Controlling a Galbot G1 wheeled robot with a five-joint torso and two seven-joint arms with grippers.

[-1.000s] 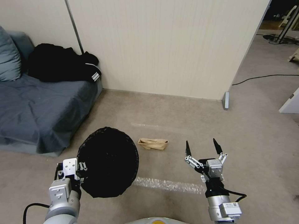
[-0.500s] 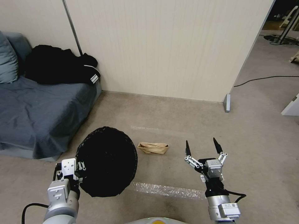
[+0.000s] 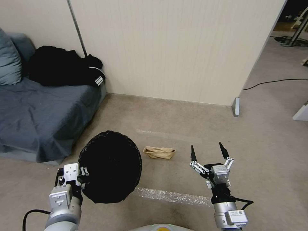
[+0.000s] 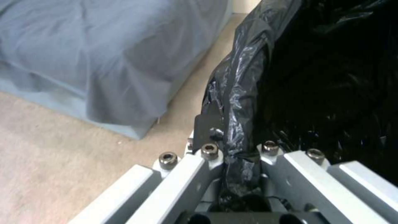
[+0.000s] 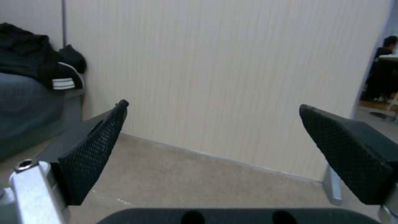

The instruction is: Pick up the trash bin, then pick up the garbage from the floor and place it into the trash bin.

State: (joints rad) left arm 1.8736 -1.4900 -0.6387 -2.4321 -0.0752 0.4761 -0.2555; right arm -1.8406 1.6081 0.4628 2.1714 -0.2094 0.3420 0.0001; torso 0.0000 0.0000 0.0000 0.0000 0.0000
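Observation:
The trash bin point(image 3: 110, 166), seen from above as a round black-bag-lined opening, hangs at the lower left of the head view. My left gripper point(image 3: 82, 175) is shut on its near rim; in the left wrist view the black bag point(image 4: 315, 77) is pinched between the fingers point(image 4: 207, 130). A tan paper bag point(image 3: 159, 152), the garbage, lies flat on the carpet just right of the bin. My right gripper point(image 3: 208, 150) is open over the floor, to the right of the paper bag and slightly nearer me, its black fingertips point(image 5: 93, 155) spread wide with nothing between them.
A grey-blue sofa point(image 3: 38, 115) with a black clothing pile point(image 3: 61, 69) stands at the left. A cream partition wall point(image 3: 166, 48) runs across the back, ending in a metal foot point(image 3: 236, 106). A black cable point(image 3: 272, 81) crosses the floor at right.
The whole view has shifted slightly, so the camera moved. The paper bag sits a little lower and further right in the picture. Both grippers hold the same pose.

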